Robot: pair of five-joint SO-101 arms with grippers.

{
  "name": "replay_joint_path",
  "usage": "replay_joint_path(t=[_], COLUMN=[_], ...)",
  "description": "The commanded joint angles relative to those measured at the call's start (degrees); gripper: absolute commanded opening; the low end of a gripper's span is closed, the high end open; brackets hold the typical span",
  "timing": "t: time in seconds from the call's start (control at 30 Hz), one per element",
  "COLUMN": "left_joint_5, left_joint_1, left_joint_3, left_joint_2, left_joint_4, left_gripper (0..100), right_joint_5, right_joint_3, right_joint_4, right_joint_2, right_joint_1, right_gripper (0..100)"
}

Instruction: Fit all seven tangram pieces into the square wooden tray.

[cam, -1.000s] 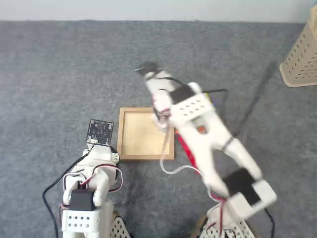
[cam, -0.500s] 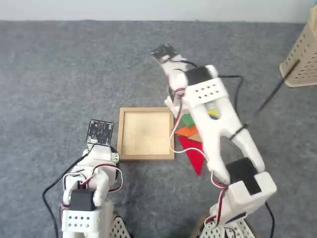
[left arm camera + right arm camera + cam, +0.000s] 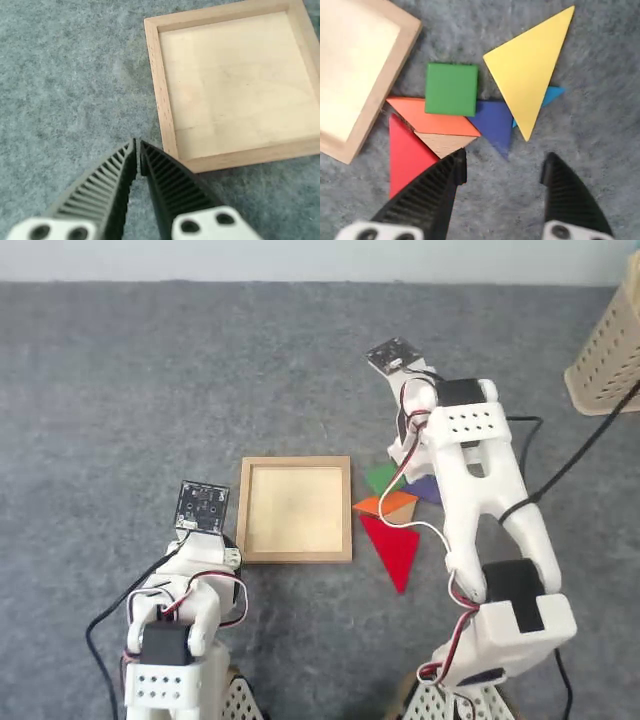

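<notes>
As right arm (image 3: 470, 470) swings off wooden tray (image 3: 296, 552), my right fingers (image 3: 435, 195) gape empty over tangram pieces (image 3: 451, 89); left fingers (image 3: 165, 185) pinched shut, empty; tray bare, first pick due.

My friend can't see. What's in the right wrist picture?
The open end effector hangs above loose tangram pieces on grey carpet: a yellow triangle, a green square, a red triangle and others. A corner of the wooden tray lies beside them.

Most of the light-blue piece (image 3: 551, 94) is hiding under the yellow triangle (image 3: 528, 67), away from the tray (image 3: 382, 80), which is getting cropped.
</notes>
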Motion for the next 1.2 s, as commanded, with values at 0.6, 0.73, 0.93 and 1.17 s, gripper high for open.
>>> replay_joint_path(t=[0.6, 0.73, 0.93, 1.17], left_joint_5=[0.53, 0.53, 0.53, 0.53], left_joint_1=[-0.26, -0.26, -0.26, -0.26], left_joint_3=[-0.31, -0.31, -0.31, -0.31], left_joint_2=[-0.18, -0.18, -0.18, -0.18], left_joint_4=[0.26, 0.26, 0.26, 0.26], left_gripper=[1, 1, 1, 1], right_joint_5=[-3.96, -6.15, -6.07, -6.15], right_joint_3=[-12.92, -13.63, -13.63, -13.63], right_joint_4=[-4.44, -5.76, -12.09, -19.38], right_joint_2=[13.23, 14.55, 20.00, 21.32], right_joint_1=[-5.23, -6.29, -6.02, -3.30], right_gripper=[35.1, 35.1, 35.1, 35.1])
